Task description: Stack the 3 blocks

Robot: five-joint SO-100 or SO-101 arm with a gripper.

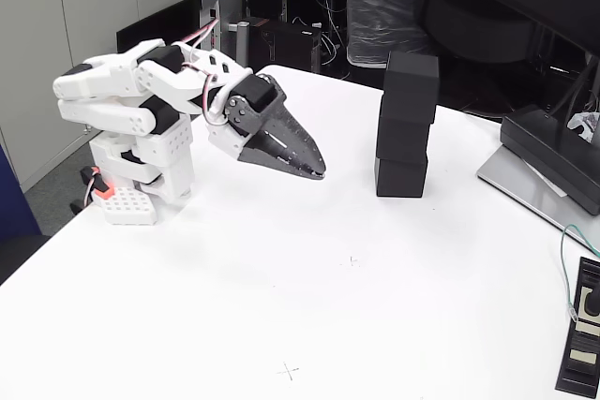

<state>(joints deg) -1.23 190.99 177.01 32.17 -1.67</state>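
Note:
Three matte black blocks stand in one slightly uneven tower on the white table at the right of centre in the fixed view: bottom block (400, 177), middle block (404, 137), top block (412, 87). The top one juts a little to the right. My white arm is folded back at the left, and its gripper (319, 170) points down to the right, well left of the tower and above the table. Its dark fingers lie together, shut, with nothing between them.
A monitor stand and base (553, 161) sit at the right edge. A flat black device with white markings (583, 344) lies at the lower right corner beside a thin cable. The arm's base (131, 199) is clamped at the table's left edge.

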